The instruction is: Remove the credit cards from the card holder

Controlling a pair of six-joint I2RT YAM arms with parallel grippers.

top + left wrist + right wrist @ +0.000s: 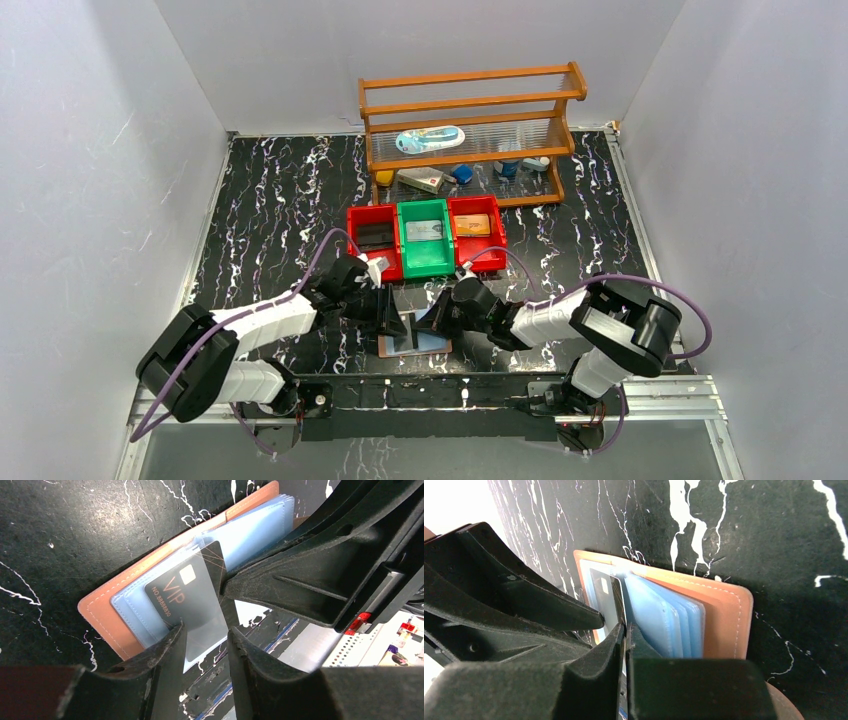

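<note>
Left hand (206, 630), fingers apart, straddles the black card (187, 597) in the card holder (100, 612) open on the desk (75, 530); right hand (625, 627) pinches a clear sleeve (210, 617). Catching sleeve with card may drag the holder.

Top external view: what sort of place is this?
Probably a robot test cell in a lab: plain white walls box in a black marbled table, and a wooden rack and red and green bins look staged as props.

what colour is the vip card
The card is black with coppery lettering and thin lines; the left wrist view shows it best.
</note>
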